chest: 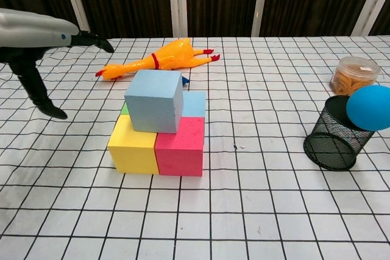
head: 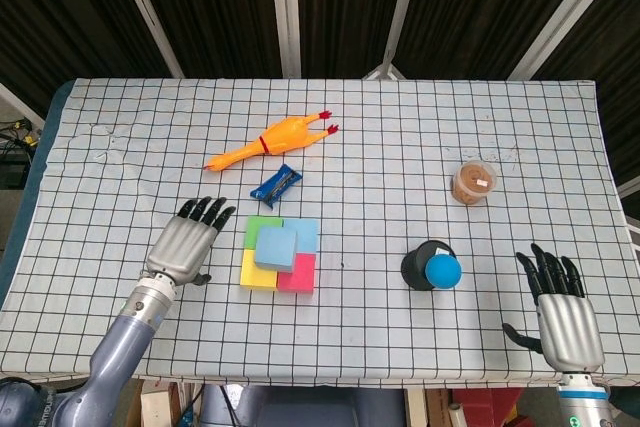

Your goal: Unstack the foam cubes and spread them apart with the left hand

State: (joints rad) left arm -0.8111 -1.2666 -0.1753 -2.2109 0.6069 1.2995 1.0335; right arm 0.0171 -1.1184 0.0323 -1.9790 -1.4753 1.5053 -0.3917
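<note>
The left hand (head: 183, 245) hovers empty, fingers apart, left of centre, just beside the foam cubes (head: 280, 255), whose light-blue cube (chest: 153, 101) sits atop the others. At lower right the right hand (head: 565, 320) spreads empty over the tabletop (head: 400, 167).

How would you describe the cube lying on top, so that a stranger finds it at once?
Near the middle of the checked tablecloth stands a square of four foam cubes. The light blue foam cube sits alone on top, above the yellow and pink ones; it is the only raised cube.
</note>
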